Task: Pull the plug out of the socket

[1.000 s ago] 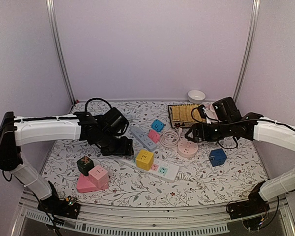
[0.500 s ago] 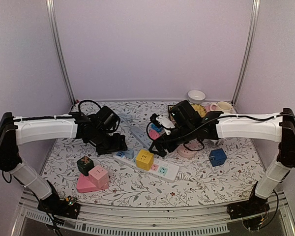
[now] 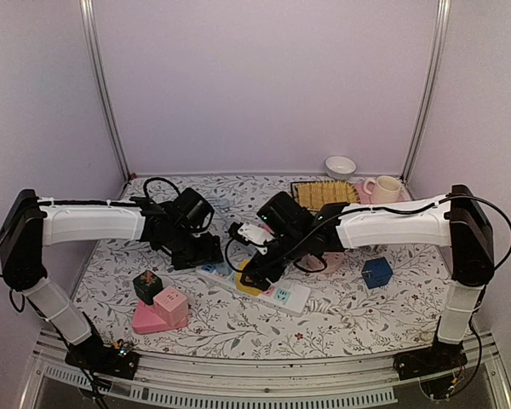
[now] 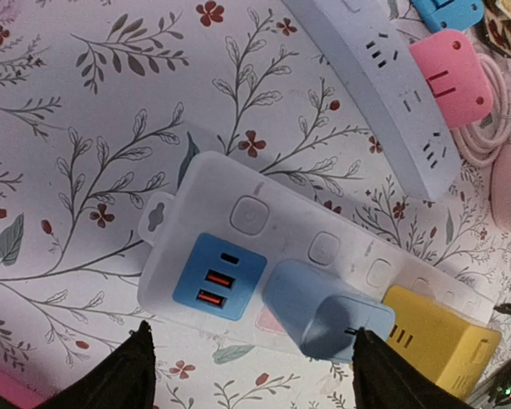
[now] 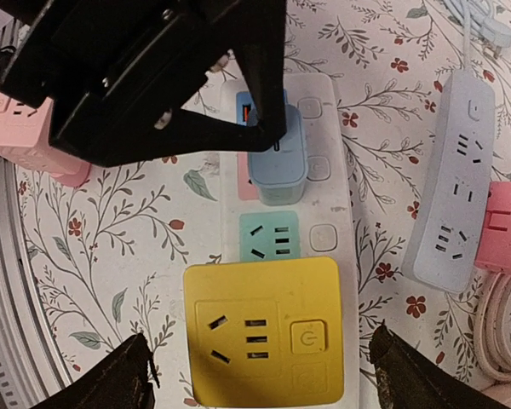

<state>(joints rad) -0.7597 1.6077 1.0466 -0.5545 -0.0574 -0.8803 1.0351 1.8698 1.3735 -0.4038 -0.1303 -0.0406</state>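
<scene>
A white power strip (image 4: 238, 213) lies on the floral table, also in the top view (image 3: 291, 296). A light blue plug (image 4: 324, 315) sits in it next to the blue USB panel (image 4: 219, 275). A yellow cube plug (image 5: 264, 328) sits further along the strip. My left gripper (image 4: 255, 375) is open over the strip's USB end, its fingers (image 4: 136, 366) wide on either side of the blue plug. My right gripper (image 5: 268, 379) is open just above the yellow cube, fingers (image 5: 123, 379) spread wider than it. In the top view both grippers (image 3: 203, 253) (image 3: 254, 274) meet over the strip.
A second pale strip (image 5: 456, 179), a pink adapter (image 5: 507, 226) and a coiled pink cable lie beyond. Pink blocks (image 3: 160, 311) and a dark cube (image 3: 147, 285) sit front left, a blue cube (image 3: 376, 273) right, a tray (image 3: 324, 194), mug (image 3: 385, 187) and bowl (image 3: 341, 166) at the back.
My right arm has swung from the right side leftwards and down over the yellow cube plug. My left gripper has shifted slightly and stays over the strip's left end.
</scene>
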